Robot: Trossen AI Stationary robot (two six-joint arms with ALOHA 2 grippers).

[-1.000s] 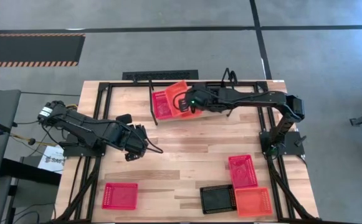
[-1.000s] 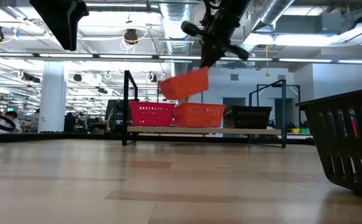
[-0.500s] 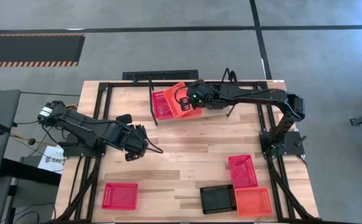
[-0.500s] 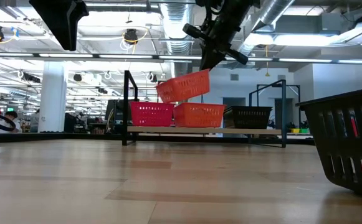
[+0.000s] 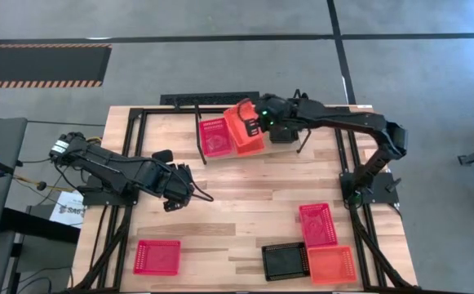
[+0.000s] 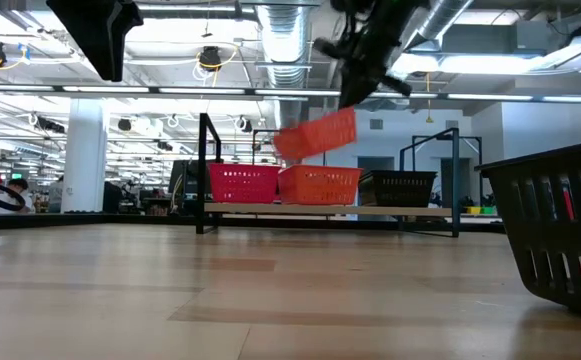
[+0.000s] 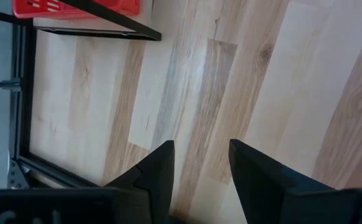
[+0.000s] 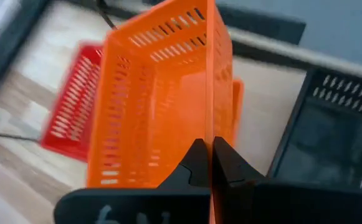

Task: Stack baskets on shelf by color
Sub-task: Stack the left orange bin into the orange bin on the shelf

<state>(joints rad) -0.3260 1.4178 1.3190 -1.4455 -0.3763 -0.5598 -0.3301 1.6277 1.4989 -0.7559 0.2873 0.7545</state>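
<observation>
the right hand (image 5: 255,124) is clenched on the rim of an orange basket (image 5: 244,129), holding it tilted in the air above the shelf (image 6: 330,209), over another orange basket (image 6: 319,184) that sits between a red basket (image 6: 243,183) and a black basket (image 6: 397,187). the left hand (image 5: 181,189) hangs released over the bare worktop (image 5: 245,188), well apart from them.
</observation>
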